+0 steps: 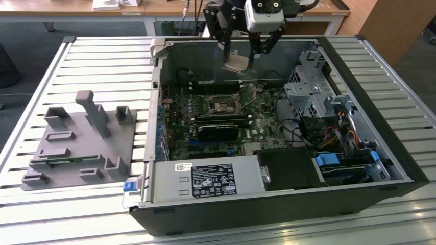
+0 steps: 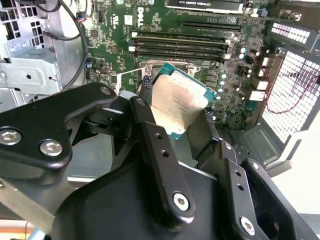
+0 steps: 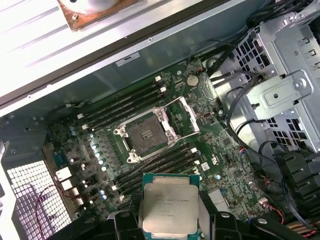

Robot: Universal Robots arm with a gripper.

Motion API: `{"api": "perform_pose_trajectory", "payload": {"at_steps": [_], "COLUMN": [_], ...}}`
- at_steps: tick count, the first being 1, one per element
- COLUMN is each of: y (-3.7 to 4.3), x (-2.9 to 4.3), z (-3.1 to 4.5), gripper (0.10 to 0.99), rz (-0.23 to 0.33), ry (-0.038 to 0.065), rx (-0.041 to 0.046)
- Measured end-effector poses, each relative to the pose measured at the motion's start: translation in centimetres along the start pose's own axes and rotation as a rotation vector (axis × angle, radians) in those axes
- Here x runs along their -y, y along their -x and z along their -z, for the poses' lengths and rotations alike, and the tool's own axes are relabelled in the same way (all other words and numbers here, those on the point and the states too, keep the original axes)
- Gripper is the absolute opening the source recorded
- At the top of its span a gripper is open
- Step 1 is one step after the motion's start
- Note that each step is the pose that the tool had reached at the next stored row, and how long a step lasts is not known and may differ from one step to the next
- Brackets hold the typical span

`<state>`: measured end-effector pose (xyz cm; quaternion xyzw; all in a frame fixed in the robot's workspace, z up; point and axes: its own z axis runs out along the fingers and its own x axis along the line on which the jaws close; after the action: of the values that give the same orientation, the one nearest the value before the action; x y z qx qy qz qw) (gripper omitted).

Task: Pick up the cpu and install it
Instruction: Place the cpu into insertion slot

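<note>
Black end effector (image 1: 240, 58) is gripping the cpu (image 3: 167, 210) by two edges above the motherboard (image 3: 225, 170); pickup is done, while the socket (image 3: 145, 134) is lying empty.

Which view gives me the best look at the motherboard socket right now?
The first wrist view: the motherboard socket lies fully exposed, beyond the cpu held in the gripper. The exterior view shows it small, inside the case. In the second wrist view the cpu covers most of it, leaving only part of its metal frame.
</note>
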<state>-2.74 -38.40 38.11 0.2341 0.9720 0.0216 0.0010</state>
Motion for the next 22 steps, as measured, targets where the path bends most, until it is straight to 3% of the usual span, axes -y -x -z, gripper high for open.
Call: {"api": "perform_pose_trajectory", "payload": {"at_steps": [22], "y": [0.0], "x": [0.0], "z": [-0.04], "gripper": [0.529], "rz": [-0.076], "ry": [0.001], "rx": [0.0033]}}
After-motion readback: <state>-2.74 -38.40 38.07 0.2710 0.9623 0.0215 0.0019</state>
